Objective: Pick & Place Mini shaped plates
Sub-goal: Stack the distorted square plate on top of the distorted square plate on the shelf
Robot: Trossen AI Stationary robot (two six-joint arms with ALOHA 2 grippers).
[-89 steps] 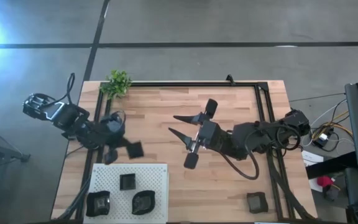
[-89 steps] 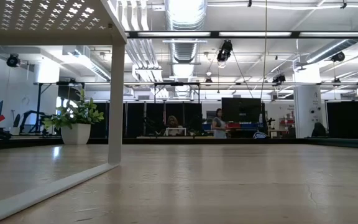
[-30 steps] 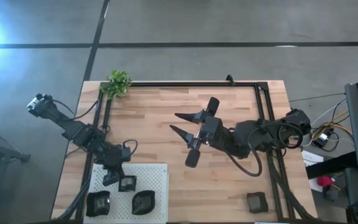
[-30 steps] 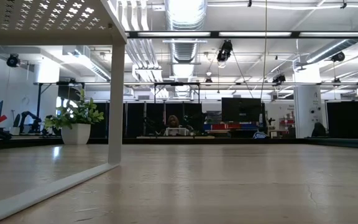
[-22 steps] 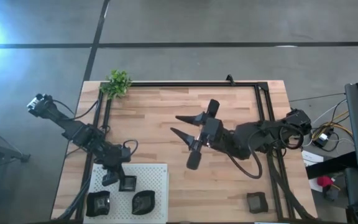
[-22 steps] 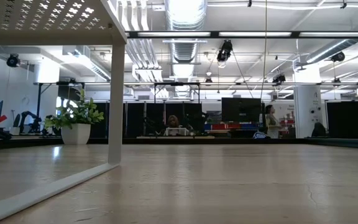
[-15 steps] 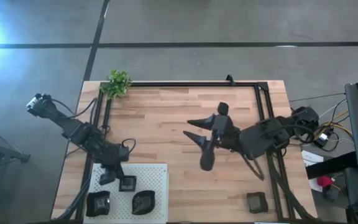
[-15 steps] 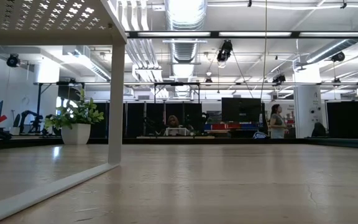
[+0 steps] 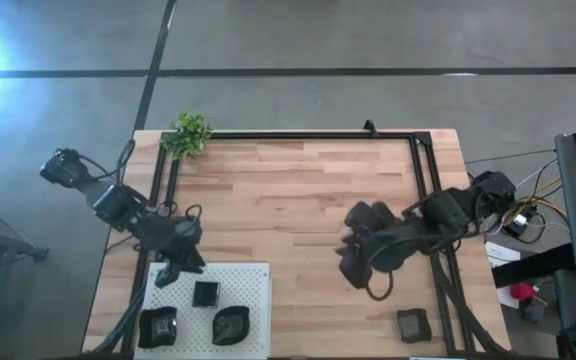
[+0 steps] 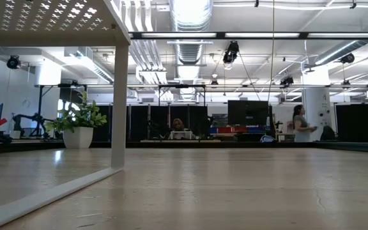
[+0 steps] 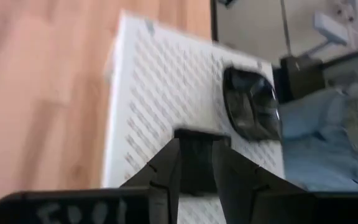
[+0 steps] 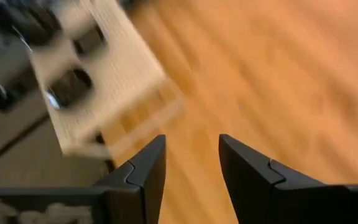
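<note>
Black plate (image 11: 197, 163) betw open left end effector (image 11: 197, 177) fingers, wrist view only; right end effector (image 12: 191, 163) open.

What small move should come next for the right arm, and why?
Probably swing the right gripper down toward the lone dark plate at the table's near right edge. Its fingers stand open and hold nothing, and that plate lies off the white board, where three plates already sit. The left gripper, open, is beside the board's far left corner.
</note>
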